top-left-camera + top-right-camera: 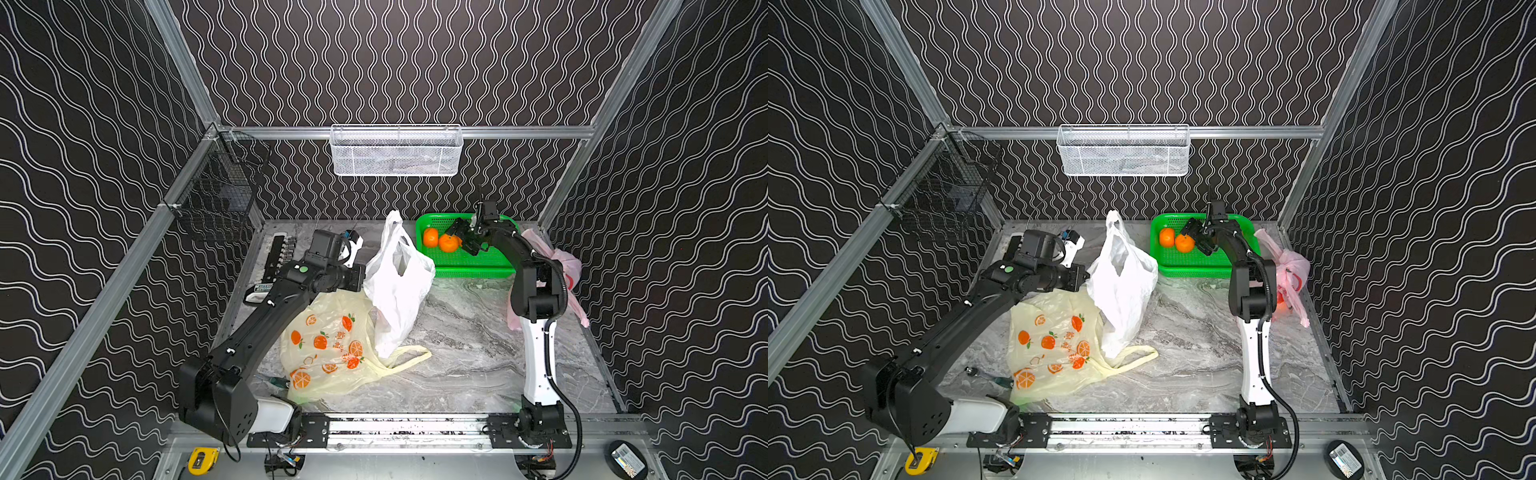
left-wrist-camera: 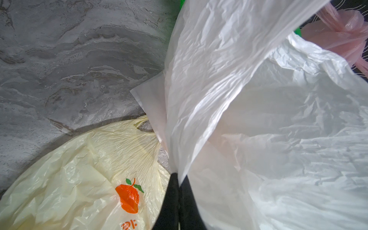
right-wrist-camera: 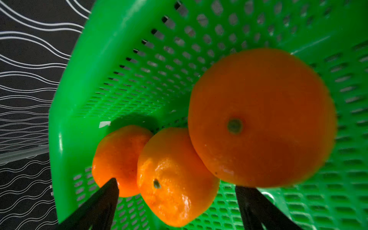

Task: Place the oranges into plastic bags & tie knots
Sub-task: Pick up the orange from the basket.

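Progress, by judgement: partway at most.

- Yellow bag (image 1: 328,349): flat and slack on the worktop (image 1: 465,340), lower centre of the frame in both top views. Handles loose, no knot, apparently empty.
- White bag (image 1: 399,286): centre of the frame, mouth pulled upward. The left jaws are clenched on a fold of its film, as seen in the left wrist view. No fruit shows through it.
- Pink bag (image 1: 559,266): bunched at the right edge of the worktop, behind the right arm. Cannot tell whether it is filled or knotted.

Containers: the green basket (image 1: 469,272), upper right of the worktop, holds three oranges (image 3: 175,177) in the right wrist view. Only two show from above. The right jaws are spread wide and released, with the middle orange between their tips and nothing grasped.

Remaining: move the basket fruit into the bags, then knot at least the white and yellow ones.
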{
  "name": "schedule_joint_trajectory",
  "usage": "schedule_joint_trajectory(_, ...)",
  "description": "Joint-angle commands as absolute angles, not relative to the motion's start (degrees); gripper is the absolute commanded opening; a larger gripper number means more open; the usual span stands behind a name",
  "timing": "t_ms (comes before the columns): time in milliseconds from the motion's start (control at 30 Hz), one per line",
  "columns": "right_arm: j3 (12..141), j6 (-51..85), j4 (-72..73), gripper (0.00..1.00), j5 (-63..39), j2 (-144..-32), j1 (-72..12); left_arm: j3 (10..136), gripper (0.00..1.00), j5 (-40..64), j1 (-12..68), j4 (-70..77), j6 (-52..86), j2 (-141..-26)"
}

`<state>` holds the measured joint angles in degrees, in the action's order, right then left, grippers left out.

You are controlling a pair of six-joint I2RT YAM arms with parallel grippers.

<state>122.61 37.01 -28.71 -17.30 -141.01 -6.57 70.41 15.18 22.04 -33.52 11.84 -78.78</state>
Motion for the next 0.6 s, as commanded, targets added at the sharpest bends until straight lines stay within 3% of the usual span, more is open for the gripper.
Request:
schedule_joint_trajectory(0,125.3,38.6,-28.6,0.93,-17.8,-143.2,-6.9,70.7,0.00,16.3,22.1,-32.5,11.6,-79.3)
schedule_joint_trajectory(233,127.7,39.5,-28.5,0.88,-18.8,-146.9,-7.2,71.8,0.00,15.7,22.1,-33.6,11.2,-79.6)
schedule_joint_trajectory(567,120.9,39.5,-25.7,0.64,-16.7,-141.8,-7.0,71.9,0.00,16.7,22.0,-33.4,13.4,-79.7)
